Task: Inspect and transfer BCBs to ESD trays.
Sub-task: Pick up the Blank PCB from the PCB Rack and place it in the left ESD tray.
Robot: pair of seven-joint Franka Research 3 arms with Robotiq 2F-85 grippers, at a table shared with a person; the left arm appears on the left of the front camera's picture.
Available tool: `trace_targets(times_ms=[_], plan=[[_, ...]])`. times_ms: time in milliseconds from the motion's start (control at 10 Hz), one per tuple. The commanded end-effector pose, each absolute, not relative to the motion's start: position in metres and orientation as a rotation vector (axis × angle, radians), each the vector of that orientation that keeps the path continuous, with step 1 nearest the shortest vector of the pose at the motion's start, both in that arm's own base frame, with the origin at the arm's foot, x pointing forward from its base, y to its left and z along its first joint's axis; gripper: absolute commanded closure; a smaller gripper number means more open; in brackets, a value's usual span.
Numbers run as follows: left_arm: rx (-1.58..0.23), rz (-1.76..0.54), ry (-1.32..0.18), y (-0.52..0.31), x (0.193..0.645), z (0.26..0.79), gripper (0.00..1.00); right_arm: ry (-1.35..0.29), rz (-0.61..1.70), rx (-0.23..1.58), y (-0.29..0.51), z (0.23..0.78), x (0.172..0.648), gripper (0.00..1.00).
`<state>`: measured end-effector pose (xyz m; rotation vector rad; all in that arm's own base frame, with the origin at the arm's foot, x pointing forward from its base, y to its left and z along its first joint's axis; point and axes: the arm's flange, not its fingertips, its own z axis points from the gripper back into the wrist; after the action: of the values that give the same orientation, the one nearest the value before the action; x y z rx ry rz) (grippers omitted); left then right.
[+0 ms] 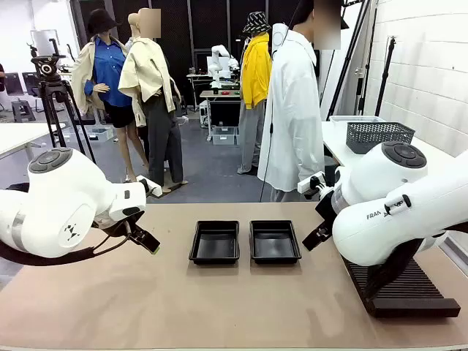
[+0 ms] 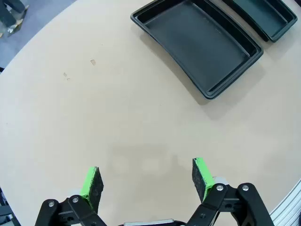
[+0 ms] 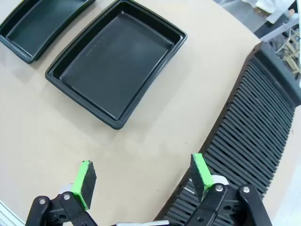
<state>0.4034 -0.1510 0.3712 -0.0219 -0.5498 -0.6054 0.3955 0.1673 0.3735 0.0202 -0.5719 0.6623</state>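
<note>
The front view takes in the whole table (image 1: 241, 307). Two black trays lie side by side at its middle, the left tray (image 1: 215, 243) and the right tray (image 1: 275, 242) just apart, their long sides parallel. A black ridged rack (image 1: 409, 292) sits at the table's right edge, partly under the right arm. A person (image 1: 292, 117) in a white coat stands at the far side. A grey mesh basket (image 1: 379, 136) rests on another table behind.

In this view the left gripper (image 1: 148, 243) hangs left of the trays and the right gripper (image 1: 316, 235) just right of them. How wide the jaws stand is hard to tell here.

The wrist views settle that. The left gripper (image 2: 146, 181) stands wide open with nothing between its green pads, over bare tabletop. The left tray (image 2: 197, 44) lies ahead of it, with a corner of the right tray (image 2: 263, 16) beyond. The right gripper (image 3: 141, 176) is also wide open and holds nothing. It hangs between the right tray (image 3: 115, 63) and the rack (image 3: 254, 122), one finger over the rack's edge, with the left tray (image 3: 37, 21) farther off. From above, both trays show plain black floors and the rack shows its many thin slots.

Count: two trays, two grippers, one rack, one basket, one person at the table.
</note>
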Motion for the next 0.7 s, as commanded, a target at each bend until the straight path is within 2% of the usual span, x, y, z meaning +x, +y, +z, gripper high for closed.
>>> trace_targets(times_ms=[0,600], plan=[[-0.022,-0.605,-0.550,-0.1510,0.4034,0.3712,0.02,-0.572,0.662,0.020,0.1673,0.3735,0.3955,0.00],[-0.022,-0.605,-0.550,-0.1510,0.4034,0.3712,0.02,-0.572,0.662,0.020,0.1673,0.3735,0.3955,0.00]])
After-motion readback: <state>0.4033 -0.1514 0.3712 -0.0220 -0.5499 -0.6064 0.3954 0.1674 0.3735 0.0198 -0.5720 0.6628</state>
